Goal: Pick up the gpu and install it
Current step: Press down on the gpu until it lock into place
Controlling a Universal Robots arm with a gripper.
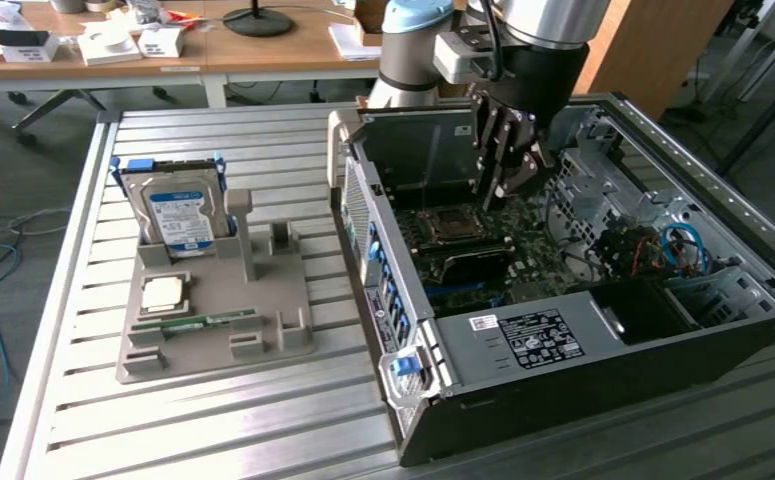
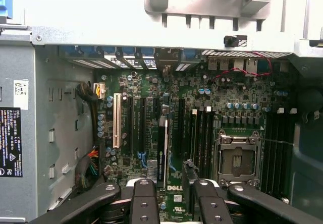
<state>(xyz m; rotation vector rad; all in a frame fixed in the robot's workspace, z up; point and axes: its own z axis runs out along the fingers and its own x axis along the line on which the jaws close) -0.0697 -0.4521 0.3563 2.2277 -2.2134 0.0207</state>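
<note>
Slatted metal bench top [image 1: 227, 420] is what everything is laid out on, with wooden desks seen further back. An open PC case [image 1: 654, 355] is laid on its side toward the exterior view's right, so the motherboard [image 2: 151, 90] is exposed. A grey parts holder [image 1: 274, 345] is parked just beside the case on the exterior view's left, and it's loaded with a blue-labelled hard drive [image 1: 178, 215] stood upright, a CPU [image 1: 163, 293] and a green memory stick [image 1: 207, 322].

The gripper [image 1: 510, 185] is hung over the inside of the case, well above the board and next to the empty CPU socket [image 1: 451, 226].

From the wrist camera the gpu [image 2: 162, 151] is seen edge-on, lined up along the row of expansion slots [image 2: 135, 125] and running straight away from the gripper [image 2: 171, 184]. Its near end is down on the board, clear of the open gripper. It isn't clamped, just sat there, and whether the card is seated in a slot can't be made out.
</note>
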